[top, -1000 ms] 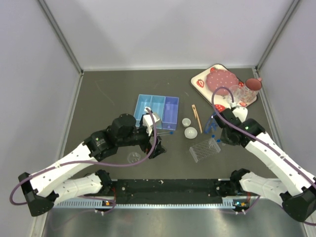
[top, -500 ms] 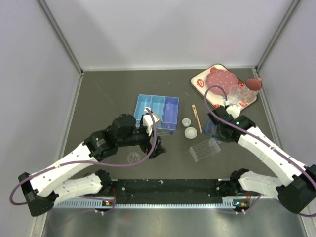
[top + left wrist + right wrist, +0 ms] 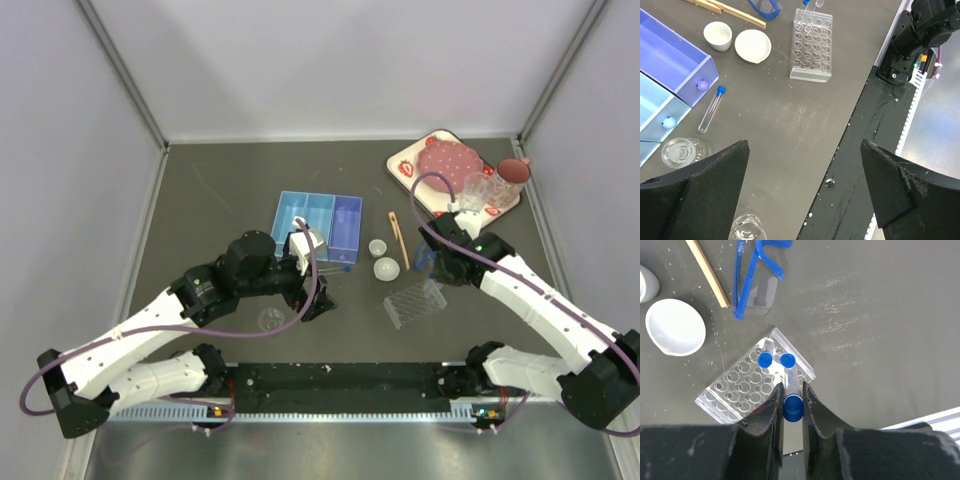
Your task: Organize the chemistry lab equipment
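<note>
Blue-capped tubes (image 3: 787, 360): two in rack (image 3: 737, 387), one in right hand (image 3: 792, 390).

Bright, even light, soft shadows; right gripper (image 3: 792, 390) perhaps slightly blurred.

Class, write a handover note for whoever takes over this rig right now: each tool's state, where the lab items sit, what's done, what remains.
Left tool: open, empty.
Right tool: shut on a blue-capped tube, at the well rack.
Done: two capped tubes stand in the rack.
To do: seat the held tube; rack the loose tube lying beside the blue tray; sort the clear dishes, white bowls and tongs, all loose.
</note>
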